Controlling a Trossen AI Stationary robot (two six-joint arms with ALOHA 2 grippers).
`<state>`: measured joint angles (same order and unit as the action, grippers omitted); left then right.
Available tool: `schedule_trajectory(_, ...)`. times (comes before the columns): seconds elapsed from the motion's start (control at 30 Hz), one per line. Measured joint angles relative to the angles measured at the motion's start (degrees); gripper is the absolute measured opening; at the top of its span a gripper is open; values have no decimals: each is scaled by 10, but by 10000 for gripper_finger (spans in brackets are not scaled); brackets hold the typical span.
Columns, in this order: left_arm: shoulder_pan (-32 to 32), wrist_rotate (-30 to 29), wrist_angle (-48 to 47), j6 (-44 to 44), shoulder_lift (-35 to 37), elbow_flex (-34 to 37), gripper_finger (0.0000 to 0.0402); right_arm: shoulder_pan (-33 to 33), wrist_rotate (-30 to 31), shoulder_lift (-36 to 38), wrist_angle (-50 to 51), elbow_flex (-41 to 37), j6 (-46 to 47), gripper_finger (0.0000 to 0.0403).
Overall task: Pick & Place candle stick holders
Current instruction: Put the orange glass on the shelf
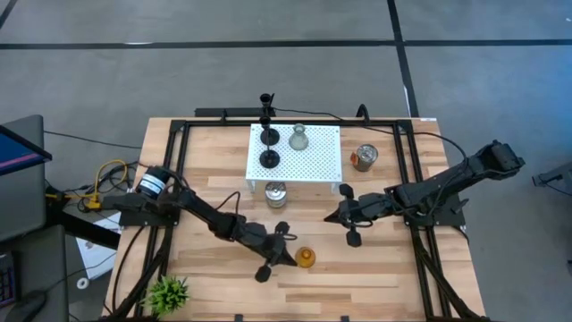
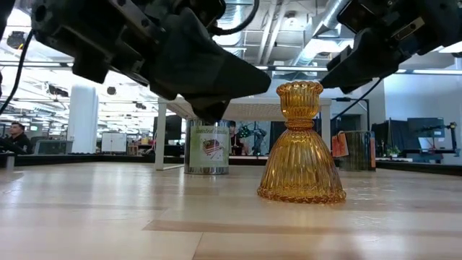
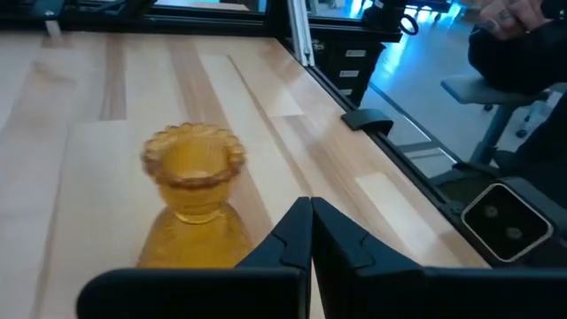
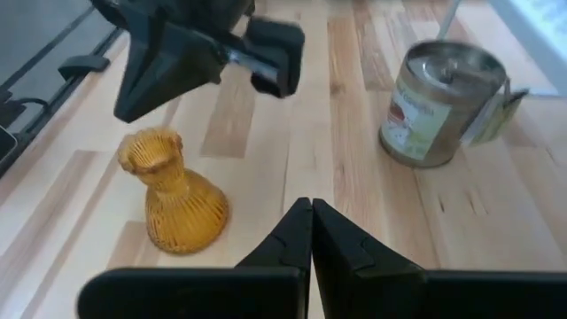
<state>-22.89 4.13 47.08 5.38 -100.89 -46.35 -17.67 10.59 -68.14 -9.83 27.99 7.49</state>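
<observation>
The amber-orange glass candle stick holder (image 1: 306,258) (image 2: 301,144) (image 3: 190,204) (image 4: 173,199) stands upright on its wide flared foot on the wood, near the table's front edge. My left gripper (image 1: 292,257) (image 3: 311,206) is shut, just left of the holder and level with its cup; no touch shows. My right gripper (image 1: 331,216) (image 4: 311,206) is shut and hangs above the table, farther back and to the right. Two black holders (image 1: 269,159) and the pale-green glass one (image 1: 298,137) stand on a white perforated board (image 1: 326,165).
One tin can (image 1: 276,193) (image 4: 443,106) stands in front of the white board and another (image 1: 364,157) to its right. A small green plant (image 1: 167,291) sits at the near left corner. Black frame rails run along the table's sides. A person (image 2: 11,137) sits beyond the table.
</observation>
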Motion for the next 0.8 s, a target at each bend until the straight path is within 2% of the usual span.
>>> schedule_trajectory(0.2,-5,-7,5,1,-36,-16,3,0,0,0,-42,0,-10,0)
schedule_trajectory(0.43,-8,-6,12,1,-88,-74,4,-18,0,0,-63,0,-6,0)
schedule_trajectory(0.53,-12,-9,9,-1,-110,-97,4,-32,26,0,-65,0,-5,0)
schedule_trajectory(0.63,-13,-42,10,-1,-125,-114,4,-46,61,0,-64,0,-5,0)
schedule_trajectory(0.8,-11,-152,10,-5,-136,-124,4,-57,81,0,-62,0,-12,0)
